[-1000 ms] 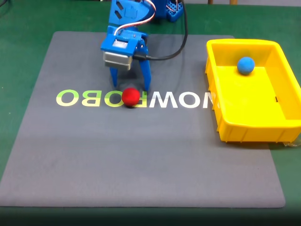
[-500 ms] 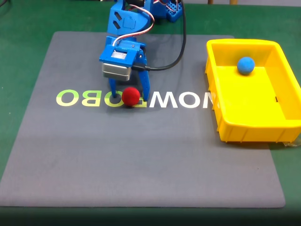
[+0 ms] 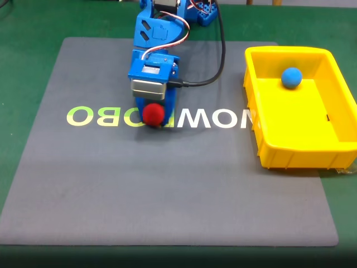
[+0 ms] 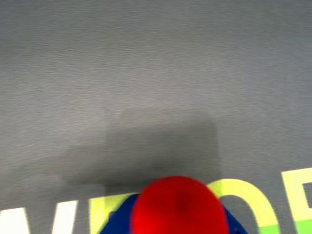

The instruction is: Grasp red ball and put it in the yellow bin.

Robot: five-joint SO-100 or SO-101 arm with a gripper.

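On the grey mat [image 3: 167, 184], one red ball [image 3: 153, 114] pinched in the end effector [image 3: 154, 118]; one blue ball [image 3: 291, 77] in one yellow bin [image 3: 295, 153].

Even, bright overhead light falls on the grey mat [image 3: 167, 184] in the fixed view, with faint shadows and no glare. The wrist view is sharp on the mat; a broad dim shadow lies on the mat just above the blurred red ball [image 4: 178, 207].
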